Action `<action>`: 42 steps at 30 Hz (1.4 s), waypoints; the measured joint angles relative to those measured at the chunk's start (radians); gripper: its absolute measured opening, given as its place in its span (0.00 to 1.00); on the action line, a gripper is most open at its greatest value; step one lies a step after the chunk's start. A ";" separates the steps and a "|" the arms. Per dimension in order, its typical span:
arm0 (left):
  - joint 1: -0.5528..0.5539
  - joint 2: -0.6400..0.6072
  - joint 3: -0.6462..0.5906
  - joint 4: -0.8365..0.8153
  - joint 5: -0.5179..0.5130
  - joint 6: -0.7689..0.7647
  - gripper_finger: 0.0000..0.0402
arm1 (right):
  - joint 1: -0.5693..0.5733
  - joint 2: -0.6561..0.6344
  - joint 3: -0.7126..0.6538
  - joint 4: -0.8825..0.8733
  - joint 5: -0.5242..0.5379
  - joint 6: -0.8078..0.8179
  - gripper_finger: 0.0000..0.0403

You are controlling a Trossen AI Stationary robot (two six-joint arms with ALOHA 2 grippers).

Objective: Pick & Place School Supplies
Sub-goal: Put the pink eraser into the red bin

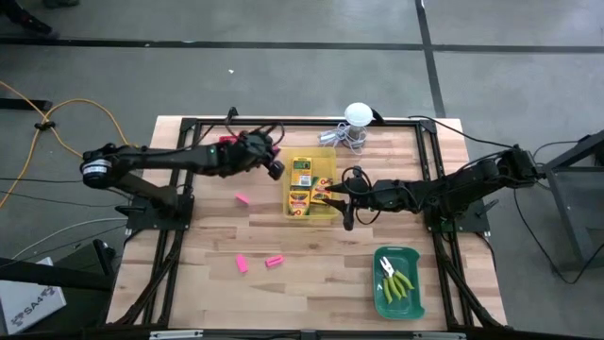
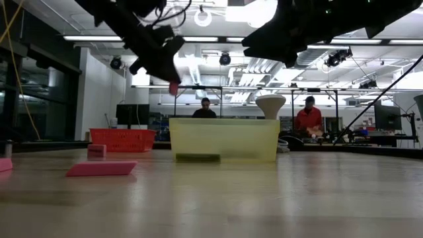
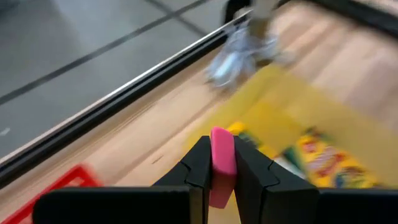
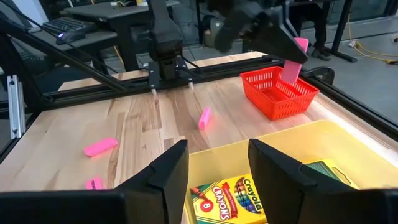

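A pink eraser (image 3: 222, 163) sits clamped in the left claw (image 3: 221, 171), held in the air between the red bin (image 4: 278, 92) and the yellow bin (image 1: 312, 187). The right claw (image 4: 217, 163) hangs over the yellow bin's crayon boxes (image 1: 301, 176), fingers apart and holding nothing. Three more erasers (image 1: 243, 199) lie on the bench (image 1: 311, 279).

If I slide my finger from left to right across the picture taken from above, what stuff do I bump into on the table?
Left gripper pinching a pink eraser → yellow bin of crayon boxes → right gripper open at the bin's edge → green bin holding the yellow-green handled tools.
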 joint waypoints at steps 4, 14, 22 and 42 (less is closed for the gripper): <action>0.077 0.000 0.000 -0.084 0.009 -0.009 0.09 | 0.000 0.000 0.000 -0.001 0.000 0.000 0.39; 0.267 0.007 0.000 -0.249 0.142 -0.025 0.09 | 0.000 0.000 0.000 -0.003 0.000 0.000 0.39; 0.380 0.011 -0.003 -0.322 0.190 -0.043 0.09 | 0.000 0.000 0.000 -0.003 0.000 0.000 0.39; 0.415 0.225 -0.005 -0.316 0.266 -0.031 0.13 | 0.000 0.000 0.000 -0.006 0.000 0.000 0.39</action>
